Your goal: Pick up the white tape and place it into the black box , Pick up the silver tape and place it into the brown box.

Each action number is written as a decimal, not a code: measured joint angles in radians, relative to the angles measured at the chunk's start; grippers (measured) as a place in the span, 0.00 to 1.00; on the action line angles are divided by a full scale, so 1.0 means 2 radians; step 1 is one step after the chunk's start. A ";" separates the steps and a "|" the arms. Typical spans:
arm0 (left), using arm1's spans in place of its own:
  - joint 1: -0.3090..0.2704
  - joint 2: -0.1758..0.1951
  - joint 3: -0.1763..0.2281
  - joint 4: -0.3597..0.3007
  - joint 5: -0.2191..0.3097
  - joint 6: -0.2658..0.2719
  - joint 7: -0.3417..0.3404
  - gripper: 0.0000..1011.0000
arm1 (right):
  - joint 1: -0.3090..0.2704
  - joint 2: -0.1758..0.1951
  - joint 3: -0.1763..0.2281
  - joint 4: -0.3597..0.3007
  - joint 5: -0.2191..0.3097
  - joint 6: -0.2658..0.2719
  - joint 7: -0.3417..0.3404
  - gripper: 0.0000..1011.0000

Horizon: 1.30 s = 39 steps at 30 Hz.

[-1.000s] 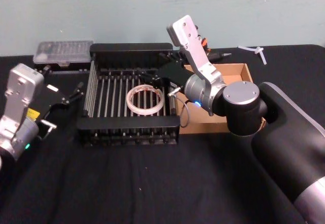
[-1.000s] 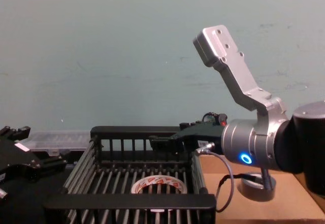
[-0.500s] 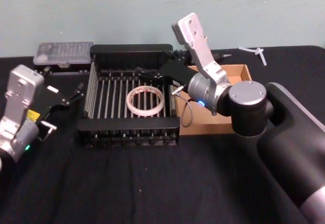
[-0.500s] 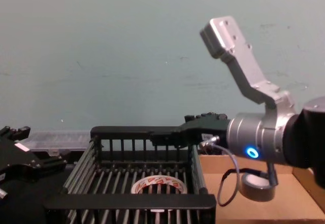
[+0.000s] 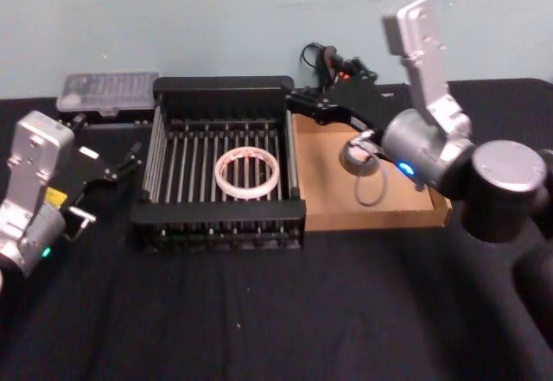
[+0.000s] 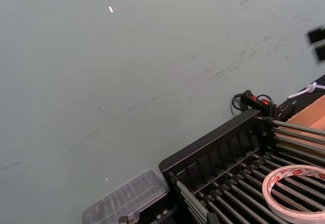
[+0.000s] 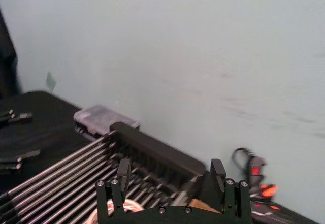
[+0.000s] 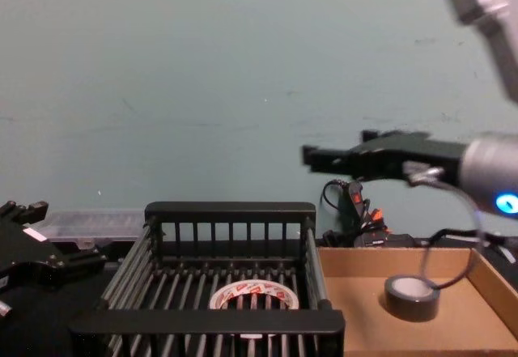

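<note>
Currently the white tape (image 5: 247, 172) lies in the black box (image 5: 223, 87). Chest view exposes the silver tape (image 8: 412, 296) on the brown box (image 8: 368, 325) floor; the right gripper (image 8: 317, 158) hovers above, fingers apart and empty. The left gripper (image 5: 130, 155) is open.

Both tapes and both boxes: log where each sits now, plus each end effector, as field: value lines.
white tape: flat on the slatted floor of the black box
silver tape: on the floor of the brown box
right end effector: open, raised above the seam between the two boxes, holding nothing
left end effector: held still above the table, left of the black box
</note>
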 joint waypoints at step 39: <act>0.000 0.000 0.000 0.000 0.000 0.000 0.000 0.99 | -0.154 0.019 0.089 -0.016 -0.048 -0.100 -0.073 0.99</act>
